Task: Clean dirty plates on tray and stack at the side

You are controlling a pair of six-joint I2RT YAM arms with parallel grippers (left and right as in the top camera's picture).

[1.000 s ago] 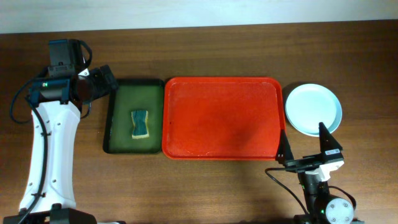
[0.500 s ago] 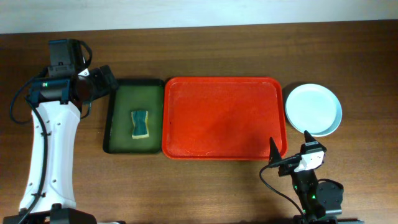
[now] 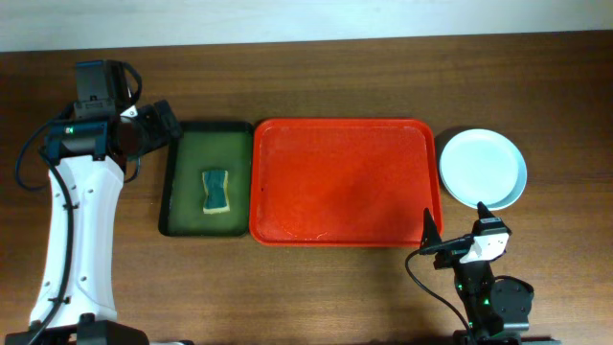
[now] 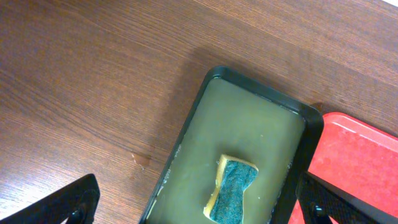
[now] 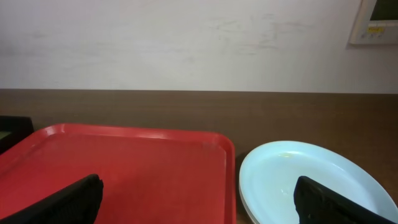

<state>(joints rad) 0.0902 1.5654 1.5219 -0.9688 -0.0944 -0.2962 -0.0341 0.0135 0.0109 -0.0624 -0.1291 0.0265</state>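
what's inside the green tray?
One sponge, scrub side up, near the middle of the green tray. The floor under the sponge is covered.

A bare lab-like robot workroom: a brown wooden table [image 3: 335,287] stands against a plain white wall [image 5: 186,43], with a small control panel [image 5: 376,22] mounted far right.
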